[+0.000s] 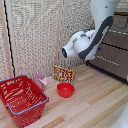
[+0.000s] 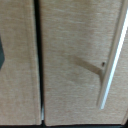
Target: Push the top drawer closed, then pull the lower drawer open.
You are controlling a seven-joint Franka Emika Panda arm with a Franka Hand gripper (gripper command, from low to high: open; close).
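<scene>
The dark brown cabinet stands at the exterior view's right. Its top drawer (image 1: 118, 41) carries a thin silver bar handle along its upper part; how far out it stands I cannot tell. Under it is the lower drawer (image 1: 114, 67), with its own silver bar handle (image 1: 107, 59). My arm comes down from the top right, and its white wrist end (image 1: 70, 49) hangs in the air in front of the cabinet. The fingers cannot be made out. The wrist view shows only the cabinet's drawer fronts and a silver bar (image 2: 112, 60) handle.
On the wooden floor are a red mesh basket (image 1: 22, 97) at the exterior view's left, a pink cup (image 1: 40, 80) behind it, a red bowl (image 1: 65, 89) in the middle and a printed snack box (image 1: 64, 74) against the beige woven screen (image 1: 35, 35).
</scene>
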